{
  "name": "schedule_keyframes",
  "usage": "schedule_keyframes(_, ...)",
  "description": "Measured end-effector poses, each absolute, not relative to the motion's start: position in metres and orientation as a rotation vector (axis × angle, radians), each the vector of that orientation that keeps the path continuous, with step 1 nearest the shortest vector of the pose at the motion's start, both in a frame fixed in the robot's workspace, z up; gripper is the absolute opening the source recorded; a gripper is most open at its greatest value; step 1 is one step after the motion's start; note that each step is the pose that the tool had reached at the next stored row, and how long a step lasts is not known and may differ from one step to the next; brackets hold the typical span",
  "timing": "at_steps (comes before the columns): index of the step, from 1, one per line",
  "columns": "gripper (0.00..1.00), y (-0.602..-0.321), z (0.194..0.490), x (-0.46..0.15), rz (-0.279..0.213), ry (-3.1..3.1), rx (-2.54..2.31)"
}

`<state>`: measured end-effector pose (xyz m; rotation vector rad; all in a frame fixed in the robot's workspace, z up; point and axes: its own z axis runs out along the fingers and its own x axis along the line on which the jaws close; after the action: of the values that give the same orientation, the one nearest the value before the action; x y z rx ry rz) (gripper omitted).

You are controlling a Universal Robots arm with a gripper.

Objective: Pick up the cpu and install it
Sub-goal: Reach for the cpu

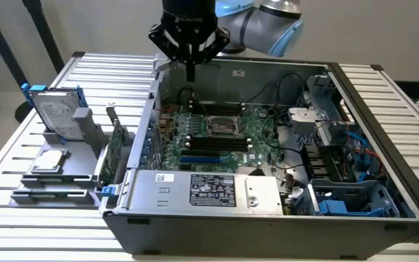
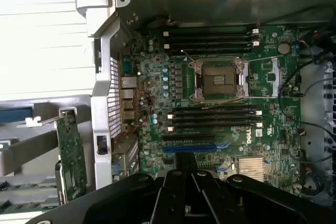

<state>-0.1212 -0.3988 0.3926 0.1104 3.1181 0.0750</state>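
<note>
The cpu (image 1: 49, 161), a small silver-grey square chip, lies flat on a grey holder (image 1: 57, 177) at the exterior view's left, outside the computer case. My gripper (image 1: 190, 75) hangs high over the case's back wall, far from the chip, shut with nothing in it. Below it lies the green motherboard (image 1: 217, 136) with its square socket (image 1: 224, 126). In the wrist view the socket (image 2: 218, 80) is uncovered with its metal frame around it, and my gripper's (image 2: 184, 176) dark body fills the near edge.
A hard drive with blue brackets (image 1: 57, 112) stands upright behind the chip. A green card (image 1: 111, 153) stands in the holder beside the case wall. A silver box with a black label (image 1: 209, 190) fills the case's front. Cables and blue parts (image 1: 348, 164) crowd the exterior view's right.
</note>
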Motion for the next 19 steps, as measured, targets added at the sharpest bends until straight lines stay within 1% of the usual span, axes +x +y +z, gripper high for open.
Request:
schedule_keyframes(13, 0.11, -0.399, 0.393, -0.121, 0.075, 3.118, 0.110)
schedule_keyframes(19, 0.11, -0.399, 0.392, -0.146, 0.075, 3.118, 0.110)
